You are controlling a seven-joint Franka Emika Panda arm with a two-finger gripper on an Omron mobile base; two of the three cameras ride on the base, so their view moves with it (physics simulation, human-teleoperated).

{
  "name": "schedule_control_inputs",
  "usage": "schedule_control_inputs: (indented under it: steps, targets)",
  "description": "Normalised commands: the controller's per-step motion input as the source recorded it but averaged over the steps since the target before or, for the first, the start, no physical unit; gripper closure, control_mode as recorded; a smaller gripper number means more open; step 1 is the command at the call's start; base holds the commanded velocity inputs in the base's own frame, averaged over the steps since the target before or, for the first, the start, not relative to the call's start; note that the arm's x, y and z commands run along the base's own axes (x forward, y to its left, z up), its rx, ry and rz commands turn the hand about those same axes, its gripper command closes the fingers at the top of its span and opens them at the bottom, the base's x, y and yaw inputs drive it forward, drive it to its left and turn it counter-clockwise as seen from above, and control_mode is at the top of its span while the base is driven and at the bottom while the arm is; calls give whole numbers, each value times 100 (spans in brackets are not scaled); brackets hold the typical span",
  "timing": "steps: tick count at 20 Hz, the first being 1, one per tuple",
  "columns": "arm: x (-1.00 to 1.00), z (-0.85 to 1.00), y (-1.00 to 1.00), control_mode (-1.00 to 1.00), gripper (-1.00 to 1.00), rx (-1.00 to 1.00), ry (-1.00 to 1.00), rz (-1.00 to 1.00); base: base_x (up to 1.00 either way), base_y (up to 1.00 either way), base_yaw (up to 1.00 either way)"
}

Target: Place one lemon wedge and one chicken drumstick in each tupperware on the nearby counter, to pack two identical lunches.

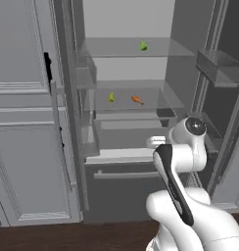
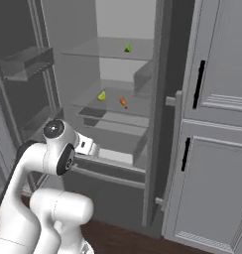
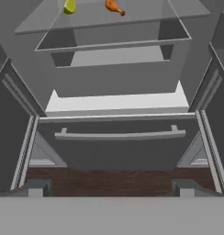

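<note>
Your claw (image 3: 109,188) stands wide open and empty, low in front of the open fridge (image 1: 131,127) above its drawer handle (image 3: 120,135). On the middle glass shelf (image 1: 155,100) a lemon wedge (image 1: 111,97) and a chicken drumstick (image 1: 136,99) lie near each other, apart. You have another lemon wedge (image 1: 143,46) on the top shelf.

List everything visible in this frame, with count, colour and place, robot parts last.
yellow-green lemon wedges: two; one on the open fridge's upper glass shelf, one on the middle shelf
orange chicken drumstick: one, middle shelf, right of the lower wedge, apart from it
grey fridge drawer with bar handle: one, below the shelves
grey panelled cabinets: beside the fridge
dark brown wooden floor: below
white arm's end effector: one, open, empty, facing the drawer
</note>
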Motion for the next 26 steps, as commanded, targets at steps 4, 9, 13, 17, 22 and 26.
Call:
schedule_control_inputs:
  steps: [4,9,13,17,22,26]
  targets:
    - [0,0,0,100,-100,0,0,0,85,-1,-7]
    - [0,0,0,100,-100,0,0,0,76,5,-7]
    - [0,0,0,100,-100,0,0,0,63,3,-7]
    - [0,0,0,100,-100,0,0,0,60,18,-5]
    - [0,0,0,100,-100,0,0,0,61,11,0]
    - [0,0,0,100,-100,0,0,0,31,14,-1]
